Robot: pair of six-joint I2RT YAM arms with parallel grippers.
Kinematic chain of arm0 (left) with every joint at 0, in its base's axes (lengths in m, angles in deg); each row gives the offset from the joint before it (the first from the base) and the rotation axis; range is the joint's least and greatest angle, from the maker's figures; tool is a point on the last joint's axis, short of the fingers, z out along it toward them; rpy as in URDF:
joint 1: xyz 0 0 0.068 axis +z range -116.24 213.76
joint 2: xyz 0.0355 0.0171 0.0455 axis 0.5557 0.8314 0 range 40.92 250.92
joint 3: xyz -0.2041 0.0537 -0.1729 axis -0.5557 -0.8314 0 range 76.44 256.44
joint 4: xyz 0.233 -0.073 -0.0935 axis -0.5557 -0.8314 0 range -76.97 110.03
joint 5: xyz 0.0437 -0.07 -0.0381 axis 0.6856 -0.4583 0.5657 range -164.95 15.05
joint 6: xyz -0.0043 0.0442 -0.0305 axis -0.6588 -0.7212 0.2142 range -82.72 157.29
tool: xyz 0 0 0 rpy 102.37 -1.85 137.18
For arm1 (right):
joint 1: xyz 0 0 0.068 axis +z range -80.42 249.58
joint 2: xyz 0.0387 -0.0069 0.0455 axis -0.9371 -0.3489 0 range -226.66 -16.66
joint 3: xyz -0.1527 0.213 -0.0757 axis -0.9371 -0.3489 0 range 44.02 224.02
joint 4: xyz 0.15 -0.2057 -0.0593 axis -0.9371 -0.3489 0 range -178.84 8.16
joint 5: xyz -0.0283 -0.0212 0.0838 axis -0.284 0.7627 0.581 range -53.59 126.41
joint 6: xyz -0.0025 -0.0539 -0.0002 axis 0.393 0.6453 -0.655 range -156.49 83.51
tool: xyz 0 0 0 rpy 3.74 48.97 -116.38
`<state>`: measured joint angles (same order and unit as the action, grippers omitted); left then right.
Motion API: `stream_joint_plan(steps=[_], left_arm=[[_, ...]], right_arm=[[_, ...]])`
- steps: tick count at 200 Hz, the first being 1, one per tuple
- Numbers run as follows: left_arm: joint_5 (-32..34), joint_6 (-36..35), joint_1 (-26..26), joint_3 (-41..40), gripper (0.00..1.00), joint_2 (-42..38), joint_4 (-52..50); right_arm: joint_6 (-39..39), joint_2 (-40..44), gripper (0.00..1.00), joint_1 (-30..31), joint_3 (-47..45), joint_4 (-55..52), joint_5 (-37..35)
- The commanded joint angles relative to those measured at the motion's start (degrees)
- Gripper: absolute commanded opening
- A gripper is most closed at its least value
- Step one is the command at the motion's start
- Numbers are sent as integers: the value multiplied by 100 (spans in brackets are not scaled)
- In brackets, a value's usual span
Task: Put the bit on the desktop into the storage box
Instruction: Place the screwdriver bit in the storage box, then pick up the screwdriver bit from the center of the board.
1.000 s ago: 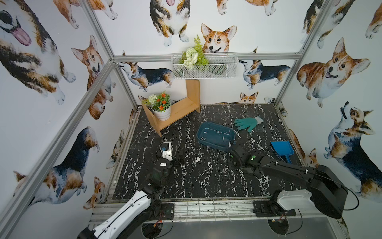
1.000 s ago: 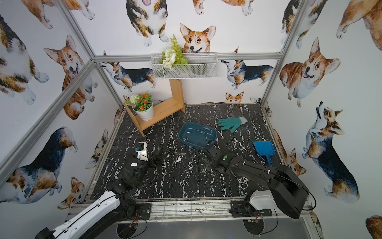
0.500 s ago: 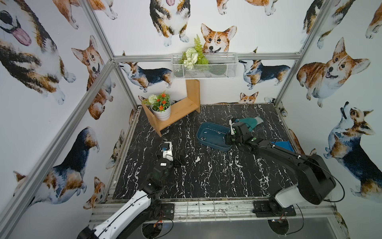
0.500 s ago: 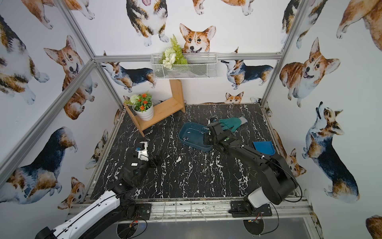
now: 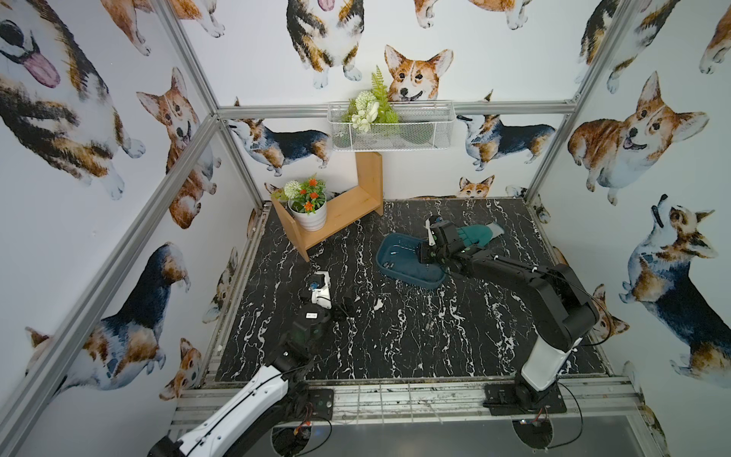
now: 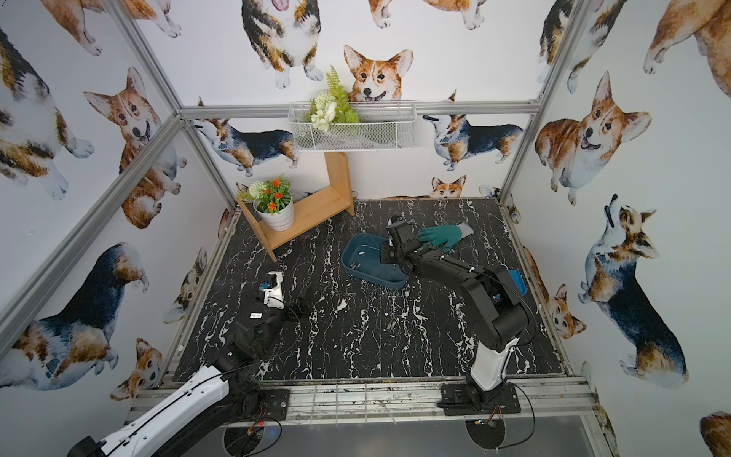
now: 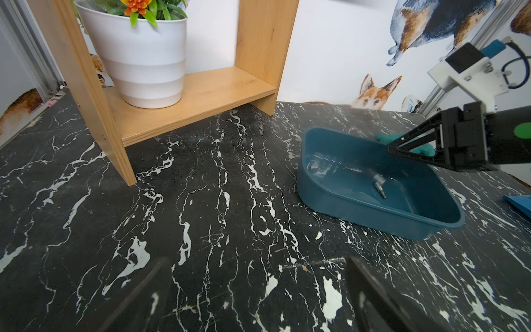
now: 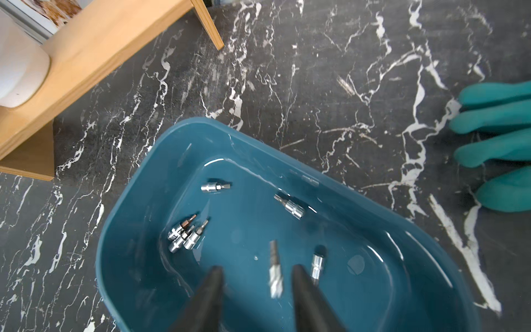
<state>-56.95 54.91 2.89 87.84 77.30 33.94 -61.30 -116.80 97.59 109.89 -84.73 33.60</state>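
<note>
1. Two jaws of the right gripper [image 8: 257, 268] are hanging half parted over the storage box [image 8: 135, 230].
2. Bit [image 8: 275, 270] is blurring between them, probably dropping inside; retreat straight up.
3. Left gripper [image 7: 257, 263] is idling, jaws wide, near the surface [image 7: 201, 201].

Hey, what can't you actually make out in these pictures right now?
Bit between the fingers of the right gripper: right wrist view, motion-blurred; falling or lying, cannot tell.
Bits in the storage box: both top views, too small to count.
Left gripper fingers: left wrist view, blurred, cut off by the edge.
</note>
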Motion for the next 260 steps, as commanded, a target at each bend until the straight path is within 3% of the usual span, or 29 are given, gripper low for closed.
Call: stream_joint_plan(steps=[1, 87, 143, 189, 260], left_arm=[[-13, -65, 3, -14, 100, -9, 129], [-69, -86, 2, -15, 100, 88, 191], [-25, -67, 3, -43, 100, 132, 251], [10, -73, 2, -28, 100, 179, 252], [26, -72, 2, -24, 100, 153, 235]], right_arm=[[95, 285, 59, -6, -89, -53, -26], [-166, 2381, 60, 97, -2032, -783, 8], [-630, 3517, 59, 758, -2818, -1437, -405], [-1088, 3551, 56, 1354, -3070, -1451, -419], [-1340, 2754, 52, 1979, -3036, -1162, -453]])
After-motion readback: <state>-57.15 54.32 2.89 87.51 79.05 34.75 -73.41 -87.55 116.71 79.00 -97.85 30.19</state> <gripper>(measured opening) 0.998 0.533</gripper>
